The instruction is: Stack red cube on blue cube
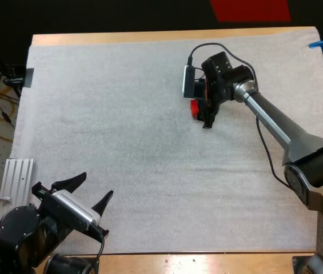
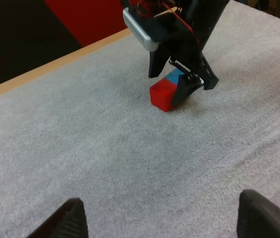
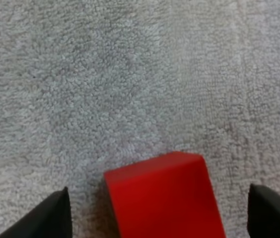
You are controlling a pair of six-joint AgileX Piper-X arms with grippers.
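Red cube (image 1: 195, 108): sitting flat on the white mat (image 1: 121, 114), roughly 1 o'clock from the mat's middle in the high view. Not stacked on anything.
Right gripper (image 1: 206, 116): hanging right over the red cube, pointing down at it.
Right jaws: released. In the right wrist view the two black fingers (image 3: 53, 215) stand wide apart with the red cube between them. There's mat showing on both sides, so nothing is getting squeezed.
Blue cube (image 2: 175, 77): seen from the left wrist, it's tucked just behind the red one. It looks like it's touching it side by side, and both are down on the mat. The right gripper's fingers cover a good chunk of it.
Left gripper (image 1: 91, 191): way off at about 8 o'clock, well apart from both cubes, over bare mat.
Left jaws: released too, tips spread with only mat between them.
Mat: fuzzy, towel-like stuff that covers nearly the whole table (image 1: 150, 37).
Table: wood, with a strip peeking out along the 12 o'clock side and another at 6 o'clock.
Ribbed metal plate (image 1: 18, 180): just off the mat's edge near 8 o'clock, beside the left arm.
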